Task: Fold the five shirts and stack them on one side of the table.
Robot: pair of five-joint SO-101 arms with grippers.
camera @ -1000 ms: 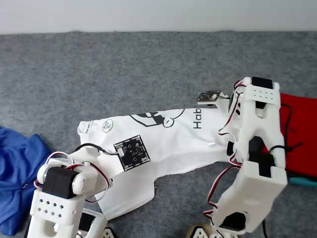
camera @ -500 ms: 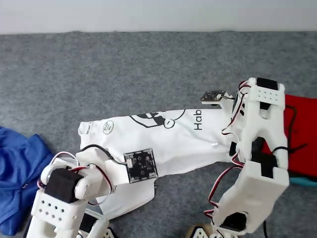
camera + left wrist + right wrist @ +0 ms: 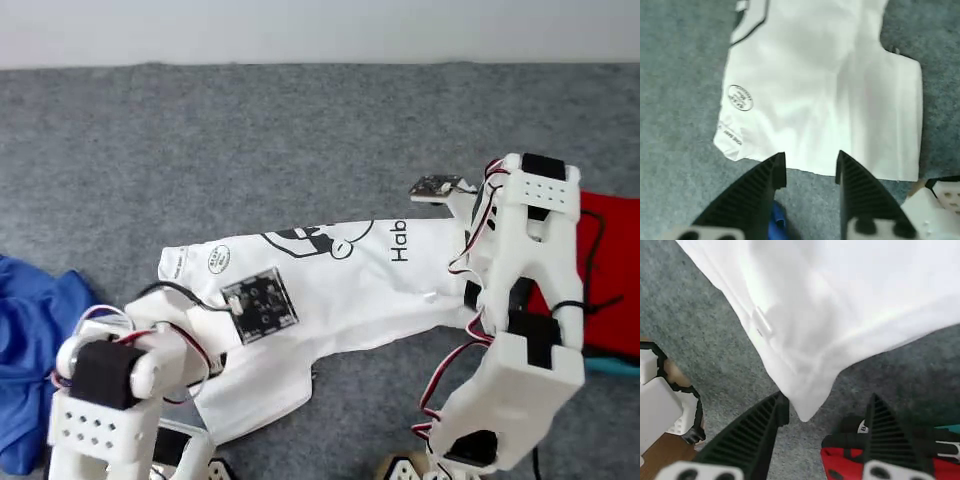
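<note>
Furthest left, a blue shirt [image 3: 28, 340] lies crumpled at the edge of the grey table [image 3: 300, 130], partly behind the left arm [image 3: 105, 395], which stands at the near-left corner. The left gripper [image 3: 810, 159] has its two black claws apart and hangs over the left edge of the white shirt [image 3: 340, 285]. The cloth's border runs just beyond the claw tips, and nothing is clamped between them. Whether the tips touch the cloth I cannot tell.

The white shirt [image 3: 825, 85] lies spread across the middle of the table between the two arms. A round label sits near its left end, a black print along its far edge, and one flap reaches toward the near side.

On the right, the right arm [image 3: 520, 330] stretches from the near edge out over the shirt's right end. The right gripper [image 3: 829, 400] also has its claws apart. A corner of the white shirt [image 3: 840, 300] points down between them, held by neither.

Rightmost, a red shirt [image 3: 608, 270] lies flat by the table's right edge, just beside the right arm. In the right wrist view part of that red shirt [image 3: 850, 465] lies under the gripper.
</note>
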